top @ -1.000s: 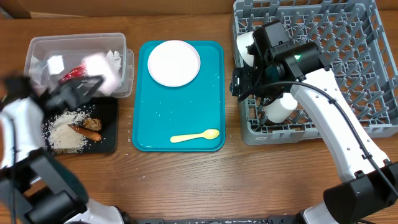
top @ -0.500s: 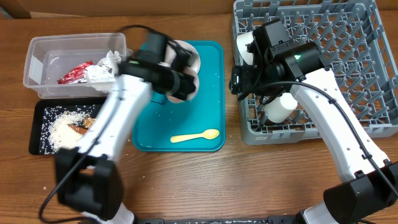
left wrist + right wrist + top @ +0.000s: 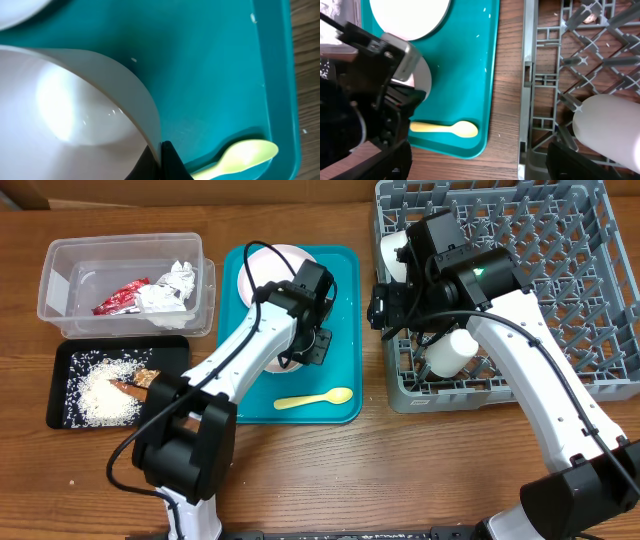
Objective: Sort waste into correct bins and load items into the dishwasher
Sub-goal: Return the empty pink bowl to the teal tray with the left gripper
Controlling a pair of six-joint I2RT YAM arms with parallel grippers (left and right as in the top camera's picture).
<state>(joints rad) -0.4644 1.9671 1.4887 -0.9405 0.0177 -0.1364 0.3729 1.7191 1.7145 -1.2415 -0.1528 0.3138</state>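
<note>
While the waste (image 3: 118, 300) sits binned and a white cup (image 3: 450, 352) lies in the dish rack (image 3: 560, 300), the left gripper (image 3: 161, 150) clamps the pink bowl (image 3: 75, 115) over the teal tray (image 3: 340, 320), the right gripper (image 3: 385, 308) gapes empty, plate (image 3: 410, 12) and spoon (image 3: 315, 397) unloaded.

Teal serving tray (image 3: 345, 320), rectangular, with rounded corners and a raised rim, lying flat on brown wood-grain table (image 3: 400, 470), just left of centre. Along the table's far edge, plain tan strip (image 3: 120, 192), perhaps cardboard.
</note>
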